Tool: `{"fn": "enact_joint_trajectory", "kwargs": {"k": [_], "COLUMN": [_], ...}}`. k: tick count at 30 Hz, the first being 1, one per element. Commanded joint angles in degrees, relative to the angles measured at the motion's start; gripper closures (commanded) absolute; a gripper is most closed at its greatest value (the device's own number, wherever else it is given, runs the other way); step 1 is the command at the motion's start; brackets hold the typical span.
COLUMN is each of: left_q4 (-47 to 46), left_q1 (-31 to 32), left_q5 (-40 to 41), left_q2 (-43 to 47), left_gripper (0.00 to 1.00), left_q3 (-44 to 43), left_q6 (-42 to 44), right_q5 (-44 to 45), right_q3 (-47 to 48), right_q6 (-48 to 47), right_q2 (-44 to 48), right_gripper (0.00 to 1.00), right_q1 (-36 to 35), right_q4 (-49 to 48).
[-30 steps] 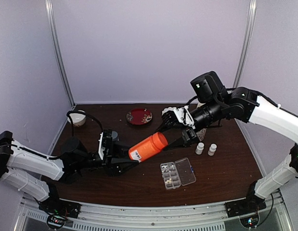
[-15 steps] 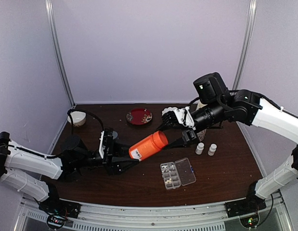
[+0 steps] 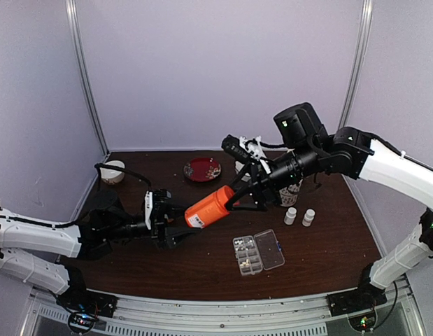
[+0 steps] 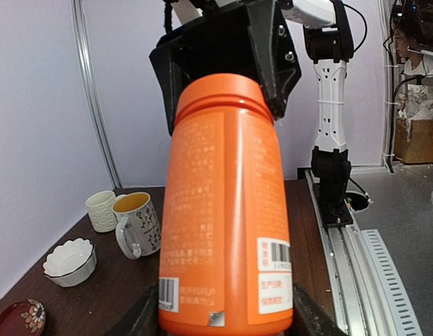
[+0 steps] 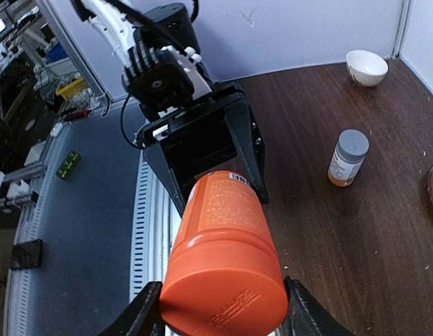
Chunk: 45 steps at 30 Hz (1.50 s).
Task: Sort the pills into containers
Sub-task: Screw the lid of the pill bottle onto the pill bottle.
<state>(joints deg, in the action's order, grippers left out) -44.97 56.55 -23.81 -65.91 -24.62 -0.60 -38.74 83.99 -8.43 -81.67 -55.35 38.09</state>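
Note:
A large orange bottle (image 3: 210, 206) hangs tilted above the table between both arms. My left gripper (image 3: 180, 224) is shut on its base, with the fingers (image 4: 308, 318) on either side of the bottle (image 4: 226, 210). My right gripper (image 3: 238, 196) is shut on the orange cap (image 5: 223, 290), one finger on each side. The clear pill box (image 3: 258, 252) lies open on the table below and to the right, and its containers sit in two rows. The pills are small but can be made out here.
Two small white bottles (image 3: 291, 215) (image 3: 308, 218) stand right of the box. A red plate (image 3: 202, 169) and a white bowl (image 3: 112, 171) sit at the back. A grey-capped bottle (image 5: 349, 157) stands on the table. Two mugs (image 4: 136, 224) (image 4: 102, 210) stand nearby.
My right wrist has rolled round while holding the cap, so its white body now points up and left. The bottle and my left gripper have shifted slightly left.

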Motion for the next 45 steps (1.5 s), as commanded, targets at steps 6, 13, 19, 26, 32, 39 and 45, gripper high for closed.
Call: {"fn": "enact_joint_trajectory", "kwargs": {"k": [6,13,19,26,32,39,45], "left_q4": [-3.97,-5.08,-7.05,-9.59,-10.06,-9.92,-9.09], "left_q1": [-0.07,-0.09,-0.05,-0.06,-0.04,-0.09,-0.05], "left_q5": [4.01,7.38,8.59,8.25,8.19,8.03,8.06], "left_q2": [1.31,0.64,-0.43,-1.22,-0.58,0.05,0.47], "left_gripper": [1.0,1.0,1.0,1.0,1.0,1.0,1.0], "left_q3": [-4.62,-4.81,-3.87,-2.61,-0.78,-0.08,-0.23], "left_q6": [8.12,8.2,8.53,8.33,8.24,7.73,7.36], "right_q5": [-3.6,1.81,2.23,3.79,6.67,10.72,11.12], "right_q3": [5.11,-1.61,-3.89,-3.01,-0.03,3.95,3.55], "right_q6": [19.44,36.45,47.13,46.88,42.53,34.54,21.43], "right_q2": [-6.44,-3.48,-2.14,-0.85,-0.3,1.38,5.13], "right_gripper": [0.76,0.75,0.74,0.51,0.13,0.0,0.0], "right_q1": [-1.42,-1.35,-1.34,-1.1,-0.46,-0.29,-0.31], "right_q4": [8.49,1.52,-2.41,-1.32,3.2,7.51,8.81]}}
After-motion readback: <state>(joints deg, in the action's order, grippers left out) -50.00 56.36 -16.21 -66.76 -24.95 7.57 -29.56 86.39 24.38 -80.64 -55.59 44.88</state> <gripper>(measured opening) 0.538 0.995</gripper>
